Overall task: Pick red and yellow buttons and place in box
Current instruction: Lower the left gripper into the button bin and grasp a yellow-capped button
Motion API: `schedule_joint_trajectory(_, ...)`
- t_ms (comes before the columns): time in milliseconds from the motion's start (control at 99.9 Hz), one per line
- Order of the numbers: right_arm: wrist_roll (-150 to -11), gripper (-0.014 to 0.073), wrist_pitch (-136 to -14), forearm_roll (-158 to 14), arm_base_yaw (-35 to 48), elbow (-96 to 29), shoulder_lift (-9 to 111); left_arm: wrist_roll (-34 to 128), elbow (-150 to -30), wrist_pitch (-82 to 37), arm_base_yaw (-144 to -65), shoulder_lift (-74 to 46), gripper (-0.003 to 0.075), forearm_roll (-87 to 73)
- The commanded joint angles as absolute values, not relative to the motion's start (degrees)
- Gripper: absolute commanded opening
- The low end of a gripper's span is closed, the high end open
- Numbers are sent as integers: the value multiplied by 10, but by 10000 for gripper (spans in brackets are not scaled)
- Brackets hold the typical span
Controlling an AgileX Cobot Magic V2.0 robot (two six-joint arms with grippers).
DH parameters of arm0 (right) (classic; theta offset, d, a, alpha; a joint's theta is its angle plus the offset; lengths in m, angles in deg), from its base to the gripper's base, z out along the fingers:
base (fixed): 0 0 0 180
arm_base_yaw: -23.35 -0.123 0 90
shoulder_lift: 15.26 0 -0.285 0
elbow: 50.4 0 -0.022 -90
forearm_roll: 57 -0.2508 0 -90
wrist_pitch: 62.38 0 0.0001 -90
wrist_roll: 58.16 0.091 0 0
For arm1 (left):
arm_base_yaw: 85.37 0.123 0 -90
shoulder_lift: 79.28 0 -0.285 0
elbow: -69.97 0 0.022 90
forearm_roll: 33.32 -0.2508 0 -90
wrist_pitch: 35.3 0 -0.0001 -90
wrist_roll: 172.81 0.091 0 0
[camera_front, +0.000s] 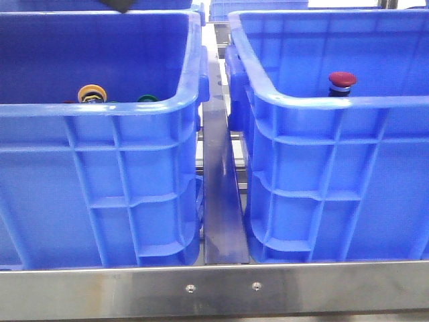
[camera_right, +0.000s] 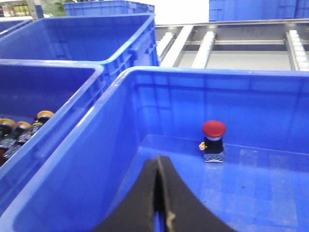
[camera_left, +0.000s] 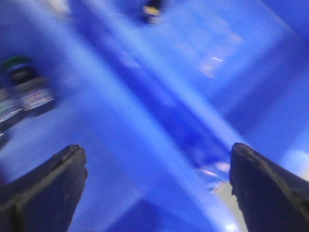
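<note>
A red button [camera_front: 342,81] stands upright on the floor of the right-hand blue box [camera_front: 335,102]; it also shows as the red button [camera_right: 213,140] in the right wrist view. My right gripper [camera_right: 158,157] is shut and empty, over that box [camera_right: 120,125] and short of the button. A yellow button [camera_front: 92,93] lies in the left crate [camera_front: 100,111]. My left gripper [camera_left: 158,149] is open with nothing between its fingers, above blurred blue crate plastic. A blurred dark button with some yellow on it [camera_left: 152,10] lies far ahead of it.
A green-capped button [camera_front: 147,98] lies beside the yellow one; a blurred green-capped button [camera_left: 21,72] also shows in the left wrist view. Several more yellow-capped buttons [camera_right: 42,116] lie in the left crate. A metal divider [camera_front: 220,194] runs between the crates. More blue crates [camera_right: 108,7] stand behind.
</note>
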State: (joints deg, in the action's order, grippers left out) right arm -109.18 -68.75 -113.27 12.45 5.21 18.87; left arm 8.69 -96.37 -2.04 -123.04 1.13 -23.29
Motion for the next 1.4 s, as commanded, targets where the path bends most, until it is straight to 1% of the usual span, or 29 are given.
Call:
schedule_joint_trajectory(0, -1095, -69, -684, -1132, 126, 44, 178, 41, -982, -40, -1183, -4, 564, -229)
schedule_joint_trajectory(190, -1095, -69, -698, -1133, 126, 50, 179, -15, -990, 11, -1104, 22, 564, -236)
schedule_joint_trajectory(310, -1095, -69, -696, -1133, 126, 50, 179, -40, -1028, 98, -1069, 64, 564, -255)
schedule_joint_trajectory(521, -1095, -69, -696, -1133, 126, 50, 179, -96, -1121, 208, -1058, 161, 564, -347)
schedule_joint_trajectory(621, -1095, -69, -696, -1133, 126, 50, 179, -96, -1165, 245, -1058, 208, 564, -357)
schedule_joint_trajectory(941, -1095, -69, -696, -1133, 126, 50, 179, -96, -1275, 255, -1058, 325, 564, -357)
schedule_joint_trajectory(1212, -1095, -69, -696, -1133, 126, 50, 179, -96, -1306, 239, -1057, 378, 561, -360)
schedule_joint_trajectory(1302, -1095, -69, -696, -1133, 126, 50, 179, -96, -1306, 227, -1057, 380, 522, -360)
schedule_joint_trajectory(1342, -1095, -69, -696, -1133, 126, 50, 179, -96, -1306, 224, -1057, 380, 479, -360)
schedule_joint_trajectory(1392, -1095, -69, -696, -1133, 126, 50, 179, -96, -1306, 223, -1057, 380, 406, -360)
